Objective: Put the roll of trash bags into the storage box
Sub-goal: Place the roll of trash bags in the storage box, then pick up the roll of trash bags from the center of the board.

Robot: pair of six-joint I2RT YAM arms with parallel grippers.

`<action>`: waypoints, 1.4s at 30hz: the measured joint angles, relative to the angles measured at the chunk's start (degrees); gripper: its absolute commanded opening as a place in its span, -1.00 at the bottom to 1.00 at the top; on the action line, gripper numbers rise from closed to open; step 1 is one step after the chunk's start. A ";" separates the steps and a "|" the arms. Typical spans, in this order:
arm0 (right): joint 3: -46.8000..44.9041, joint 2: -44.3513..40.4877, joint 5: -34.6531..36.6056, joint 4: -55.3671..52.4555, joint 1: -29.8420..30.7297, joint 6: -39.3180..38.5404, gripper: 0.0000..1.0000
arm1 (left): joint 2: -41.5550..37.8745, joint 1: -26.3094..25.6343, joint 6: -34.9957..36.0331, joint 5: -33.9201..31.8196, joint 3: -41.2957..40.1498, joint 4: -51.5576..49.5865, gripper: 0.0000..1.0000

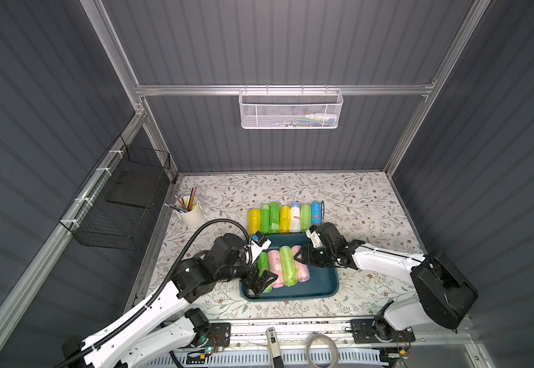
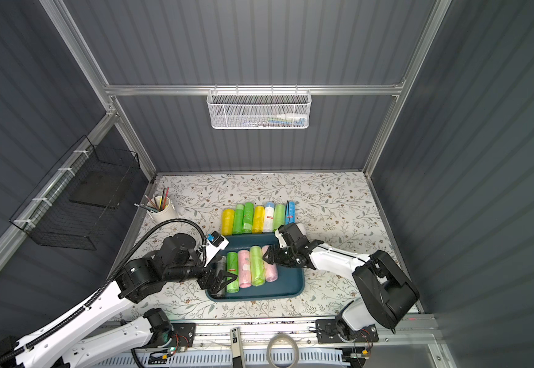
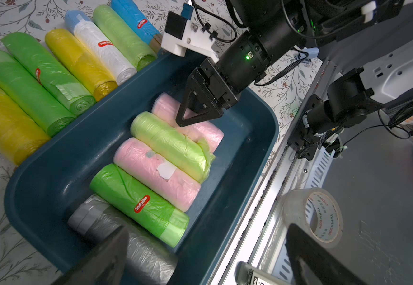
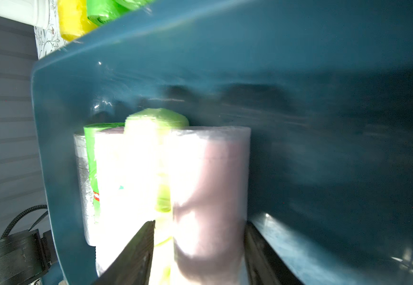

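- At the far left, a wire basket hangs on the side wall, and a cup of pencils stands on the table near it.
- Your left gripper hangs over the left end of the box. Its jaws are spread wide and hold nothing. A grey roll lies in the box beneath it.
- The box sits on the table between your two arms. Five rolls lie side by side in its left part: grey, green, pink, light green, pink.
- Behind the box, right against its far rim, a back row of seven rolls lies on the table.
- The end pink roll lies in the box as the rightmost of the five, against the light green one.
- Your right gripper reaches in from the right with its jaws narrow, one finger on each side of the end pink roll. You cannot tell whether they press it or stand just off it.
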 measured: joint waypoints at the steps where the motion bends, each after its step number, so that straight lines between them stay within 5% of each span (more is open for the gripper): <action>1: 0.22 -0.20 0.37 -0.35 0.00 -0.13 0.19 | 0.00 0.00 0.02 0.02 0.00 0.00 1.00; 23: 6.93 -10.12 7.04 -10.80 -1.14 -6.84 0.29 | 0.02 0.00 0.02 0.42 0.00 0.00 0.99; 33: 7.02 -16.96 12.20 -19.67 -16.15 -12.37 0.30 | 0.04 0.00 0.02 0.44 0.00 0.00 0.99; 42: 7.93 -11.91 17.07 -24.09 -22.27 -18.29 0.26 | 0.00 0.00 0.04 2.03 0.00 0.02 1.00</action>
